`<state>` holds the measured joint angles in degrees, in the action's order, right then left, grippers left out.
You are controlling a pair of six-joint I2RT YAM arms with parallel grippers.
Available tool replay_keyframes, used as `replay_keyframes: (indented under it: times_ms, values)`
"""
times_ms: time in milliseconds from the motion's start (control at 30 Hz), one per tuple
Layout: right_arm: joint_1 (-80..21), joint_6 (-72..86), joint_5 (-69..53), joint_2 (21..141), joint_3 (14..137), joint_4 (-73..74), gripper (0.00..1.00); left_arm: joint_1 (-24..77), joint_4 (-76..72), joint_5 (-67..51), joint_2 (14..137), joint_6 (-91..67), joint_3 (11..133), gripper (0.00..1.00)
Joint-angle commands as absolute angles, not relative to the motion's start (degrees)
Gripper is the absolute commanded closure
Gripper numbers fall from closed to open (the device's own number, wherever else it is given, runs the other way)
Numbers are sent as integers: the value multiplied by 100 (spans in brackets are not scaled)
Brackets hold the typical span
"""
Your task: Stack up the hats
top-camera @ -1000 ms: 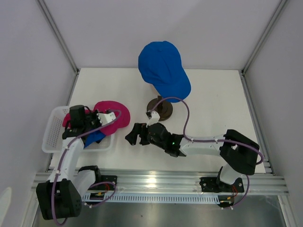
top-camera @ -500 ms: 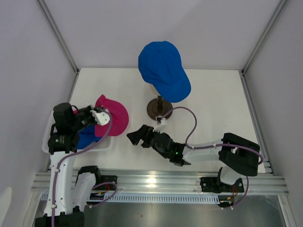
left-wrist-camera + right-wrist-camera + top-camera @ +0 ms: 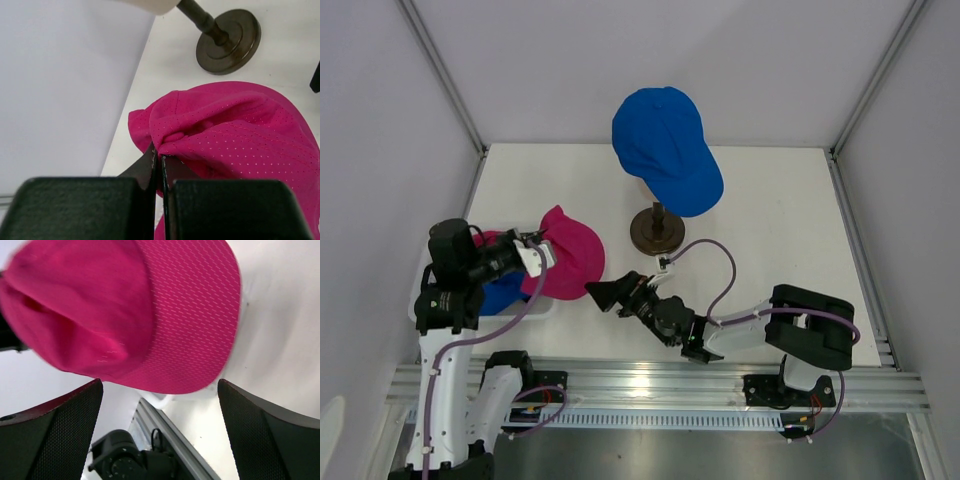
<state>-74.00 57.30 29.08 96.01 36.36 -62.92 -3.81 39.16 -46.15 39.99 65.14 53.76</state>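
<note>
My left gripper (image 3: 538,256) (image 3: 159,156) is shut on the rim fabric of a magenta pink hat (image 3: 570,262) (image 3: 240,135), which hangs above the basket's right edge. A bright blue hat (image 3: 665,150) sits on the mannequin head at the back. Another blue hat (image 3: 503,293) lies in the basket, partly hidden under my left arm. My right gripper (image 3: 605,293) (image 3: 159,386) stands wide open just right of the pink hat (image 3: 150,315), its brim above the gap between the fingers, not touching them.
The white plastic basket (image 3: 421,300) sits at the table's left front. The mannequin's dark round stand (image 3: 656,232) (image 3: 228,35) stands mid-table, just behind my right gripper. White walls enclose the table on the left, back and right.
My left gripper has lifted the pink hat and carried it a little right, clear of the basket. My right gripper has risen a little, turning its open fingers to the hat.
</note>
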Motion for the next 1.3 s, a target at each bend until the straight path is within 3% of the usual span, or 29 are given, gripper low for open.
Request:
replay_keyframes:
  times_ms: [0, 467, 733, 933, 1033, 1133, 1167, 1233, 1267]
  values:
    - [-7427, 5441, 3111, 9589, 3534, -6724, 0, -299, 3858, -5264, 3946, 6442, 5756, 99]
    - [-7418, 4237, 3050, 9518, 3481, -7707, 1, -255, 4570, -6521, 4034, 6592, 6512, 99]
    - [-7374, 3885, 2084, 9387, 3489, -8385, 4, -246, 4430, -6935, 4087, 6443, 6460, 99]
    - [-7444, 3902, 1679, 9106, 3454, -8517, 24, -264, 4017, -6680, 4113, 6275, 6144, 99]
    - [-7479, 3902, 1582, 8939, 3419, -8481, 40, -281, 3885, -6452, 4096, 6275, 5933, 99]
    - [-7497, 3999, 1512, 8719, 3358, -8341, 66, -281, 3736, -6074, 4096, 6293, 5748, 99]
    - [-7497, 4043, 1512, 8545, 3357, -8245, 81, -281, 3718, -5951, 4096, 6319, 5696, 99]
    - [-7497, 4078, 1616, 8307, 3401, -7693, 99, -281, 3378, -5574, 4052, 6119, 5494, 99]
    - [-7497, 4096, 1661, 8166, 3445, -7429, 100, -281, 3192, -5433, 3982, 5978, 5441, 99]
